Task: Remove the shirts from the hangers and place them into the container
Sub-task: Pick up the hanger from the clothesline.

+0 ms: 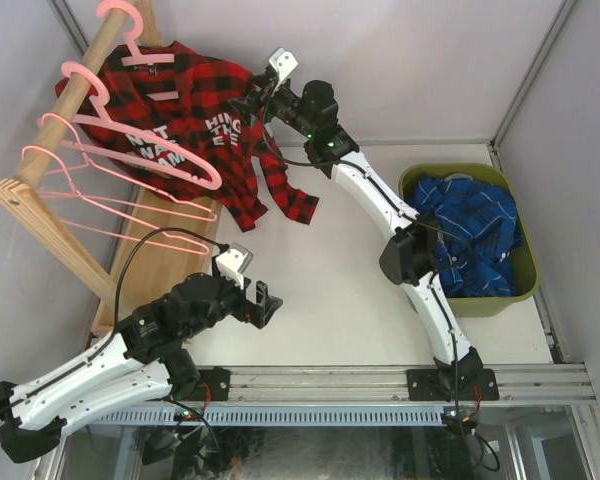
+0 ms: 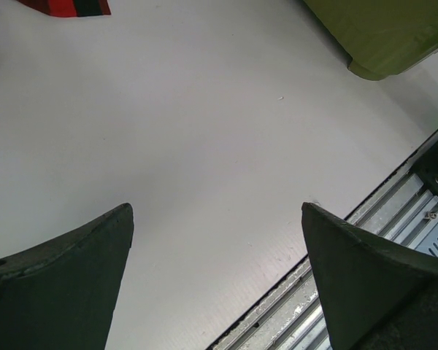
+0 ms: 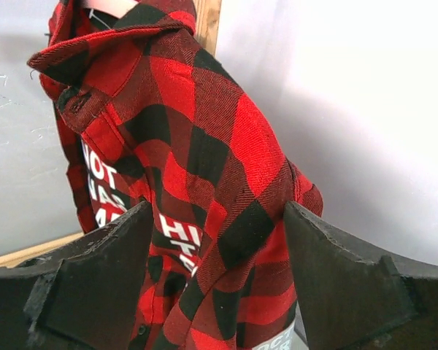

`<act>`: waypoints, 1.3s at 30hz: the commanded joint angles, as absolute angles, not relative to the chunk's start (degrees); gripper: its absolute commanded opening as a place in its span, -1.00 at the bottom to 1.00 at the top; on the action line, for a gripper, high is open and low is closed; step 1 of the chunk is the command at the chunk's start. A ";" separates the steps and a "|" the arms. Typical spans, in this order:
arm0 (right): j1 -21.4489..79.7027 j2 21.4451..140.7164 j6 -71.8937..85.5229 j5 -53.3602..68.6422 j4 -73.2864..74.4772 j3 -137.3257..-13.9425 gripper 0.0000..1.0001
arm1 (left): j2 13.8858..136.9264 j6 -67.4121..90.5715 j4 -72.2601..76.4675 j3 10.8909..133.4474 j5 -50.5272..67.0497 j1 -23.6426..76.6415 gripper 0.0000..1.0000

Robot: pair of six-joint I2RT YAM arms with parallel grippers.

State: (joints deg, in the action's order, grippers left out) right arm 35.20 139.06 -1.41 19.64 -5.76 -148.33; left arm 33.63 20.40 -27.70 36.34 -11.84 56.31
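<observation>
Right wrist view: right jaws astride the shoulder of the red-black plaid lettered shirt (image 3: 204, 182), which hangs on a thin pink hanger (image 1: 145, 58); pinching or not, cannot tell. Left jaws released, empty, over the white bench (image 2: 204, 146). Step: stripping this shirt. Next, likely: firm pinch, slide it off, carry it to the olive-green plastic bin (image 1: 420, 180).

The red-black plaid shirt (image 3: 204, 124) with white lettering hangs between the spread fingers of the right gripper (image 3: 219, 211), collar at upper left.

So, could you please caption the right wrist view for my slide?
Right pincer open around the hanging red-black plaid shirt, white lettering visible.
</observation>
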 commanded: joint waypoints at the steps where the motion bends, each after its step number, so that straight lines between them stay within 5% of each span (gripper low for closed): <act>1: 35.18 139.78 -1.31 20.34 -12.25 -149.43 0.43 | 34.08 19.87 -26.37 36.71 -11.52 56.43 0.99; 14: 33.34 139.21 0.20 9.81 -18.68 -149.70 0.43 | 32.30 19.99 -28.70 37.13 -12.40 56.43 0.99; 39: 35.53 144.65 7.28 29.04 -17.93 -153.20 0.39 | 34.83 19.15 -29.00 39.02 -12.07 56.43 0.99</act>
